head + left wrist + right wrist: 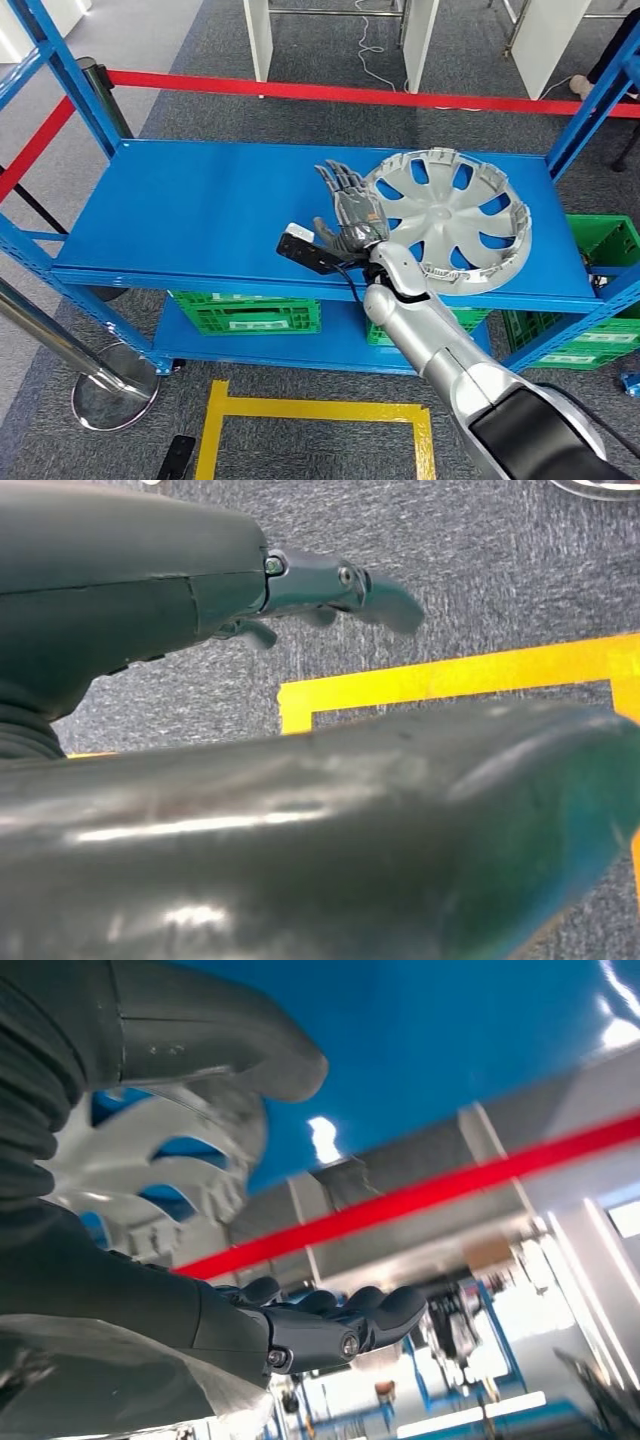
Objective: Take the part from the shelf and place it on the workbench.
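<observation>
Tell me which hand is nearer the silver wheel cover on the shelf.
Right. The right hand is open beside the wheel cover on the shelf; the left hand hangs over the carpet floor.

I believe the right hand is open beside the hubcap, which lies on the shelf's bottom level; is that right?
Not quite: the hubcap lies on the shelf's top level, as the head view shows. The right hand is indeed open beside it.

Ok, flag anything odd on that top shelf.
The hubcap lies flat but overhangs the shelf's front edge. Right hand is open beside it, not gripping. Nothing looks damaged.
</observation>
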{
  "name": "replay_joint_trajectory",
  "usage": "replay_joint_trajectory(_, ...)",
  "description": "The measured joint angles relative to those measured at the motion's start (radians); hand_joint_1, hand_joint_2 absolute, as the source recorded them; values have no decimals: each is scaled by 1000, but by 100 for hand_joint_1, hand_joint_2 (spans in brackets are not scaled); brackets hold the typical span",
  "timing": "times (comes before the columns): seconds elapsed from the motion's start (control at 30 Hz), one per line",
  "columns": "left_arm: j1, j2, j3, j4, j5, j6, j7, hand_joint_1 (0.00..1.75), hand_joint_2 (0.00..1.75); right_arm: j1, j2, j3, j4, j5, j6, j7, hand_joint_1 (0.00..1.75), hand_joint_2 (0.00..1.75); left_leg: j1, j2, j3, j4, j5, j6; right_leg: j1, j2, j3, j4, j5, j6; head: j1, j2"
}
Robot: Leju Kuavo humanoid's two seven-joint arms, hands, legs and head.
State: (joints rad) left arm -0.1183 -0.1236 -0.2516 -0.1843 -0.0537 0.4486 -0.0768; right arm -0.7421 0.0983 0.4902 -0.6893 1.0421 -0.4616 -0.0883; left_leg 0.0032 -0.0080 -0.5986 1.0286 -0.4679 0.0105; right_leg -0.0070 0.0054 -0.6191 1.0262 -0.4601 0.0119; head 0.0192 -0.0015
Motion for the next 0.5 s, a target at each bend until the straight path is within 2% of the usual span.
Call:
replay_joint_trajectory(0.27, 0, 1, -2, 0, 0, 1, -2, 0, 0, -7, 0, 3, 21, 7, 14, 4, 0, 175, 0, 1, -3, 11, -11, -6, -4, 0, 5, -4, 1, -6, -1, 0)
replay_joint_trajectory(0.3, -1, 2, -2, 0, 1, 1, -3, 0, 0, -11, 0, 4, 29, 11, 18, 7, 0, 175, 1, 1, -9, 25, -20, -9, -5, -1, 7, -4, 0, -9, -3, 0)
replay_joint_trajectory(0.33, 0, 2, -4, 0, 0, 1, -7, 0, 0, -19, -1, 6, 48, 15, 26, 16, 0, 175, 2, 2, -41, 91, -49, -13, -6, -1, 11, -4, -2, -13, -5, 0)
replay_joint_trajectory(0.37, 1, 2, -6, 0, -1, 1, -10, 0, 0, -26, -3, 9, 74, 20, 35, 26, 0, 175, 4, 3, -72, 146, -59, -16, -6, -1, 16, -4, -6, -17, -7, 0)
replay_joint_trajectory(0.43, 3, 2, -8, 0, -6, 0, -14, 0, 0, -42, -11, 16, 125, 53, 61, 76, 0, 175, 3, 2, -78, 125, -29, -9, -1, 3, 24, -4, -16, -12, -8, 0)
replay_joint_trajectory(0.47, 4, 3, -9, 0, -7, 0, -15, 0, 0, -45, -15, 19, 141, 68, 72, 96, 0, 175, 1, 1, -55, 61, 8, -3, 0, 5, 28, -5, -20, -6, -8, 0)
replay_joint_trajectory(0.5, 4, 3, -9, 0, -7, 0, -15, 0, 0, -49, -18, 20, 148, 81, 84, 114, 0, 131, 1, 1, -30, 4, 26, 4, 1, 6, 29, -5, -23, 3, -8, 0)
